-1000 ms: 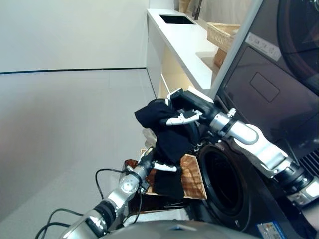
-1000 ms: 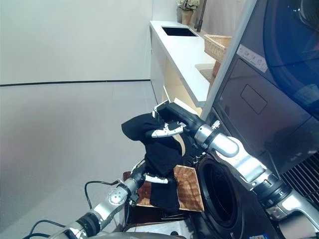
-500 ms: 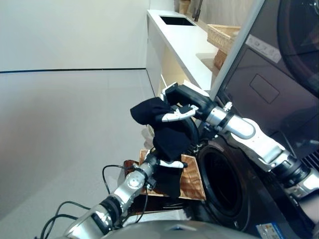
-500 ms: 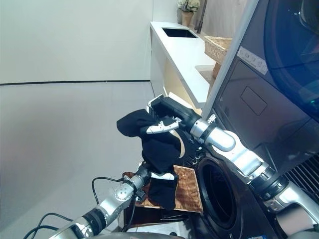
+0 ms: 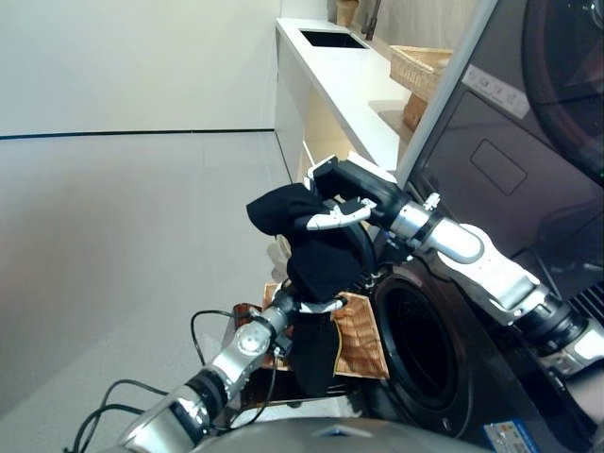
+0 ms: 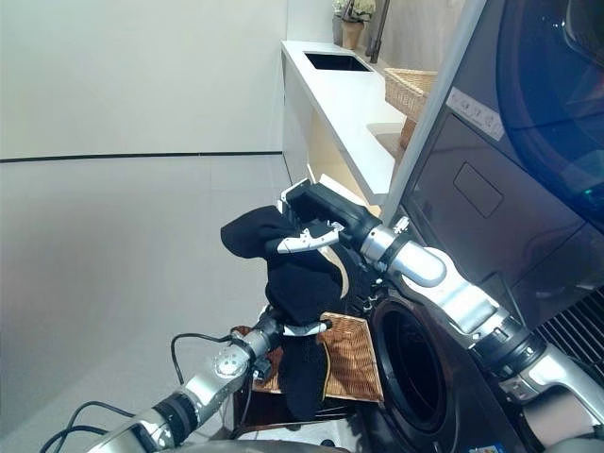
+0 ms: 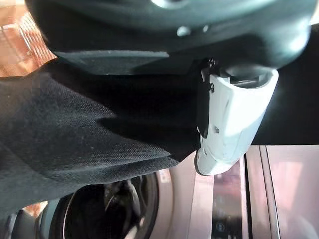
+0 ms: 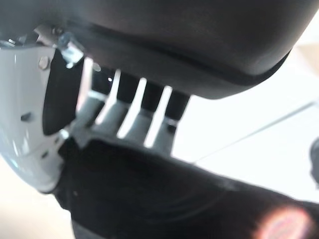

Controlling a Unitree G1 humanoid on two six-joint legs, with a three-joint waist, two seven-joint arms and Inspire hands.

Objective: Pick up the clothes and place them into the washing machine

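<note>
Garment: one black garment (image 5: 316, 260) is hanging in the air just in front of the washing machine (image 5: 491, 274), above its round door opening (image 5: 420, 354), bunched at the top and trailing downward.
Change: against the frame a second ago, the garment's top is sitting a little further out from the washing machine, and the left hand is sitting higher, close under the bunched part; against half a second ago, almost nothing is differing.
Right hand: the right hand (image 5: 344, 193) is pinching the top of the garment, its fingers and white-covered thumb closing on the cloth.
Left hand: the left hand (image 6: 288, 330) is gripping the lower hanging part of the garment, thumb pressing into the cloth.
Basket near machine: one brown woven basket (image 5: 363, 335) is resting on a dark brown stand beside the door opening, below the garment.
Surface: one white surface (image 5: 354, 85) is running away behind the washing machine, carrying one wicker basket (image 5: 420, 66).
</note>
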